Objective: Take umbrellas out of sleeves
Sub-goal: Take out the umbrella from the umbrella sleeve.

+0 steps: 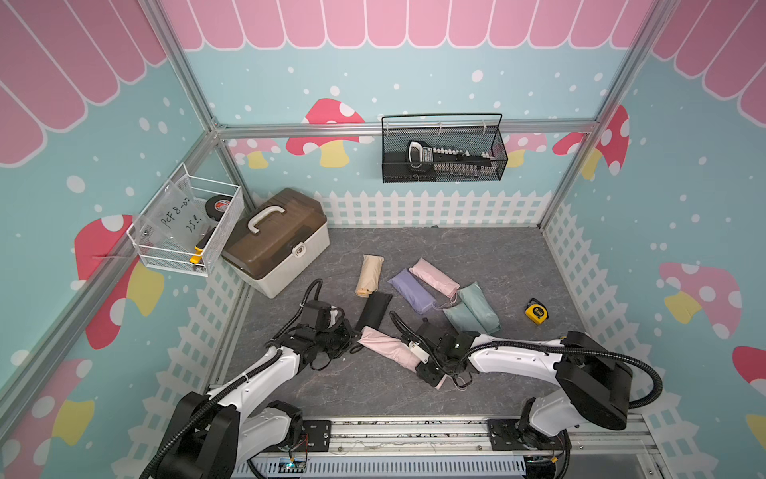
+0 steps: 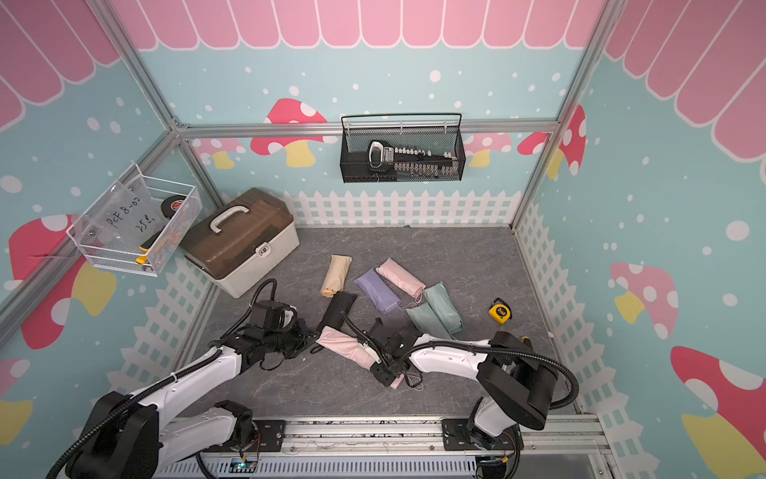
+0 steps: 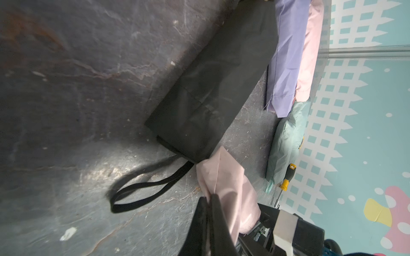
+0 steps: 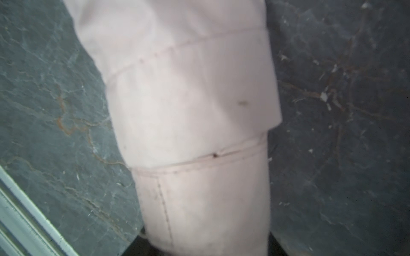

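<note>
A pink umbrella in its pink sleeve (image 1: pixel 387 346) (image 2: pixel 344 346) lies slantwise on the near floor between both arms. My left gripper (image 1: pixel 356 338) (image 3: pixel 207 197) is shut, pinching the sleeve's closed end (image 3: pixel 224 177). My right gripper (image 1: pixel 427 363) (image 4: pixel 208 248) grips the other end, its dark fingers pressed on both sides of the pink bundle (image 4: pixel 195 110). A pink wrist loop (image 1: pixel 460 383) trails beyond it. Farther back lie beige (image 1: pixel 369 275), black (image 1: pixel 373 311), lilac (image 1: pixel 412 292), pink (image 1: pixel 435 275) and two mint (image 1: pixel 481 309) sleeved umbrellas. The black one's strap (image 3: pixel 142 192) loops on the floor.
A brown-lidded toolbox (image 1: pixel 277 240) stands at the back left. A yellow tape measure (image 1: pixel 536 311) lies to the right and a screwdriver (image 3: pixel 287 177) near the mint sleeves. A white wire basket (image 1: pixel 186 226) and a black mesh basket (image 1: pixel 443 149) hang on the walls.
</note>
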Robot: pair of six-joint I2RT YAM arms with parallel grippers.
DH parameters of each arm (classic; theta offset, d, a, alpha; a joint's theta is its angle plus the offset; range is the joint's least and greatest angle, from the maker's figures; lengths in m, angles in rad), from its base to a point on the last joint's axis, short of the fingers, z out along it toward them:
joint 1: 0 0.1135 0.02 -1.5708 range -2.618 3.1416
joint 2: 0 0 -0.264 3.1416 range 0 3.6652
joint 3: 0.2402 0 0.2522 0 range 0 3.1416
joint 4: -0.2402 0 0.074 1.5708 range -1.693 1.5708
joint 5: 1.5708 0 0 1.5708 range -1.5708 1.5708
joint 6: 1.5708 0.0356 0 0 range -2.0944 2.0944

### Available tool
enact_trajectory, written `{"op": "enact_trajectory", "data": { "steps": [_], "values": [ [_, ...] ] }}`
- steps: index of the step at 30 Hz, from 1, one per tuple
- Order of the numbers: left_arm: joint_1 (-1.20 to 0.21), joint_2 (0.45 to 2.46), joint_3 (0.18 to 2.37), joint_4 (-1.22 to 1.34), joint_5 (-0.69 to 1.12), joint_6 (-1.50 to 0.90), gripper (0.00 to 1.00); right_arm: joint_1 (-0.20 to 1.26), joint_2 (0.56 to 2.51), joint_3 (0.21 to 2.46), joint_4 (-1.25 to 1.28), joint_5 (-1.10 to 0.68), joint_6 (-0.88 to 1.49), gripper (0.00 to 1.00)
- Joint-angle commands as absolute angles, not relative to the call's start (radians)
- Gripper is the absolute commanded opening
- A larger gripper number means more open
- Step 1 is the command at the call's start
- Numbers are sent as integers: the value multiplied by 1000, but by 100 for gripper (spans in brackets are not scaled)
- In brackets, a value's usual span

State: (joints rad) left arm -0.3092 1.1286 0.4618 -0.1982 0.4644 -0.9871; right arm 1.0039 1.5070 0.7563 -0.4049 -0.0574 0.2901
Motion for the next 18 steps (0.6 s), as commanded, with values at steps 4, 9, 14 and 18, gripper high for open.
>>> {"op": "enact_trajectory", "data": {
  "steps": [4, 9, 14, 18],
  "values": [
    [-290, 1132, 512, -217, 457, -960, 0, 1084, 1451, 732, -473, -157, 371, 34],
    [-249, 1117, 527, -235, 463, -935, 0, 1114, 1331, 670, -486, -186, 448, 33],
    [-185, 1068, 576, -305, 429, -879, 0, 1114, 1160, 626, -541, -129, 502, 32],
    [-134, 1016, 602, -312, 398, -902, 0, 1113, 1103, 640, -575, -94, 518, 32]
  ]
}}
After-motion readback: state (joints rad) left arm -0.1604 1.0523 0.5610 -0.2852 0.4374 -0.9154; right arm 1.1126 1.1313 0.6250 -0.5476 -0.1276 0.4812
